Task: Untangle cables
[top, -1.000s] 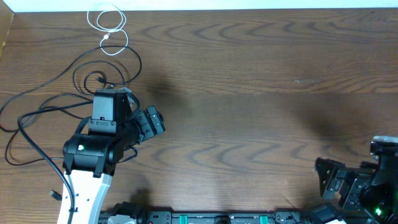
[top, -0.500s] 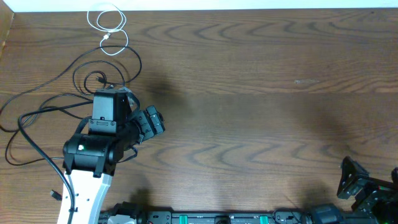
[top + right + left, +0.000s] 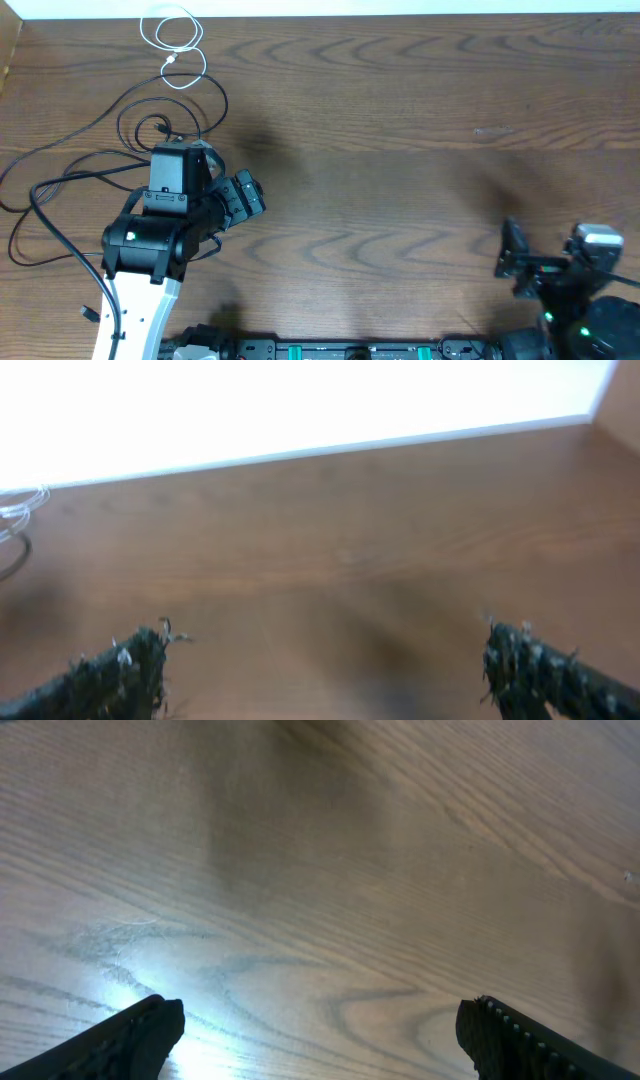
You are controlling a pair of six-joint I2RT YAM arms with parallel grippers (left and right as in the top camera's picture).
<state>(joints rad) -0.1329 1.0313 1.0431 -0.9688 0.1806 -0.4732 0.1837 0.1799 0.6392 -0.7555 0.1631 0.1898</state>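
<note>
The white cable (image 3: 176,42) lies coiled at the table's far left back, and part of it shows at the left edge of the right wrist view (image 3: 20,508). Black cables (image 3: 118,112) loop and cross on the left side, running under and behind my left arm. My left gripper (image 3: 248,194) is open and empty, to the right of the black loops; in the left wrist view (image 3: 320,1025) only bare wood lies between its jaws. My right gripper (image 3: 513,260) is open and empty at the front right, far from the cables, and shows open in its wrist view (image 3: 328,650).
The wooden table (image 3: 400,130) stretches across the view, with a white wall edge along its back. A rail with green fittings (image 3: 350,350) runs along the front edge. A thicker black arm wire (image 3: 100,300) hangs beside the left arm.
The right arm has swung: it drew back toward the front right corner, then came up and left again. The left arm and the cables have not moved.
</note>
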